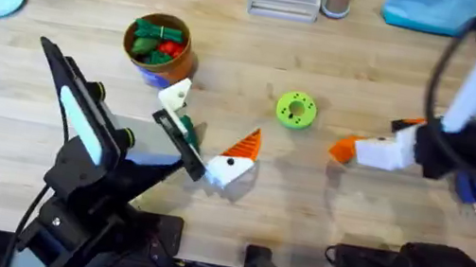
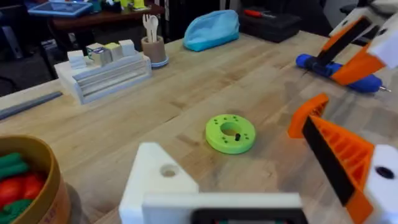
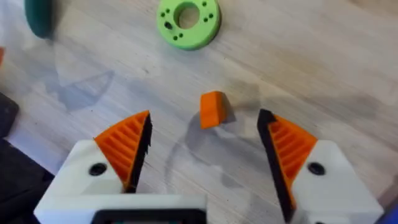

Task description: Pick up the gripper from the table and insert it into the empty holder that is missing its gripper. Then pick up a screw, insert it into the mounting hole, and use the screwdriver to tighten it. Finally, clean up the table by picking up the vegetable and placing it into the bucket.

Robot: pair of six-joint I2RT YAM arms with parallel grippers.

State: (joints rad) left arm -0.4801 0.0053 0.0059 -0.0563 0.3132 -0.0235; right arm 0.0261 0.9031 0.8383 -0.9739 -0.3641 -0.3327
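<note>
Right gripper (image 3: 208,152): jaws spread wide, holding nothing, low over the table (image 1: 345,64) at right of centre and reaching left. Its two ribbed orange pads (image 3: 127,146) face each other across bare wood.

Loose orange wedge (image 3: 213,109): lies on the wood just beyond the fingertips, roughly centred on the gap, touching neither pad.
- It reads as a stubby block from here, and the ribbed face cannot be made out.
- Its longer side seems to run along the gripper's reach, so left-right across the table; which end is the thin one I cannot tell.

Handling, my judgement:
- Hard moulded plastic, very light, stiff, not fragile.
- Small and smooth-sided, so it is likely to skate or flip if one pad arrives first.
- Best taken across the two flat side faces at mid-length, pads square to it.
- The thin end should be left free for seating.

Farther left: green disc (image 3: 188,22), then the dark green cucumber (image 3: 37,18).

Left gripper (image 2: 249,177): open, empty, at table centre.
- One finger is the bare white holder (image 2: 158,177), with its mounting hole showing.
- The other finger carries its pad.

Blue screwdriver (image 2: 329,70): at the far right, behind the right gripper.

Bucket (image 1: 178,57): far left of centre.
</note>
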